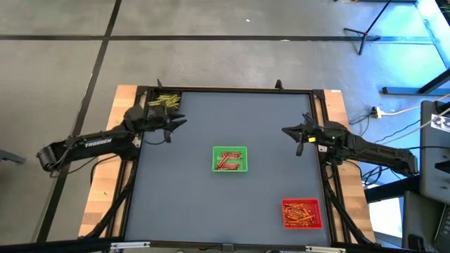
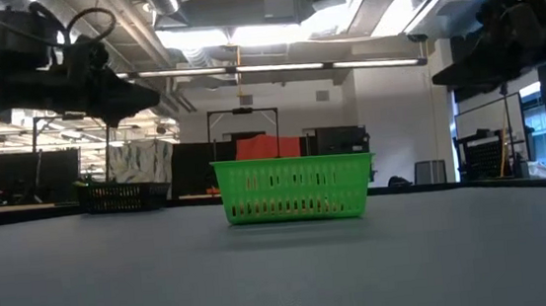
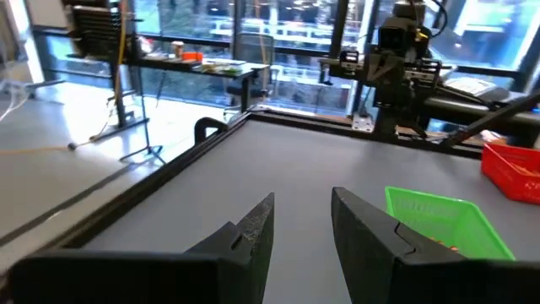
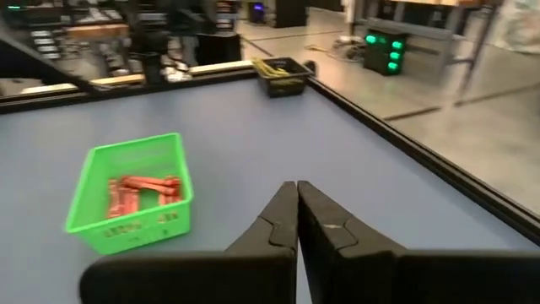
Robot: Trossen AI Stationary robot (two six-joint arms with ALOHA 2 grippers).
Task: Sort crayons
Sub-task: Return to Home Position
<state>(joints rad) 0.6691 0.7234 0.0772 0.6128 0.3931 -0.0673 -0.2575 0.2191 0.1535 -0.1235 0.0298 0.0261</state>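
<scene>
Collision risk: green basket (image 1: 230,148) could be clipped if homing is run low; left gripper (image 3: 302,198) is parted, right gripper (image 4: 297,186) closed, both empty.

You have a green tray (image 1: 214,159) near the middle of the grey surface (image 1: 190,204). In the high view, a red tray (image 1: 283,214) sits well apart from it by the lower right corner, and a black tray (image 2: 123,196) sits in the upper left corner. Beyond the surface, dark lines cross the grey floor (image 1: 211,60). A stand's legs (image 1: 362,31) and a white cable (image 1: 408,109) lie at the right.
</scene>
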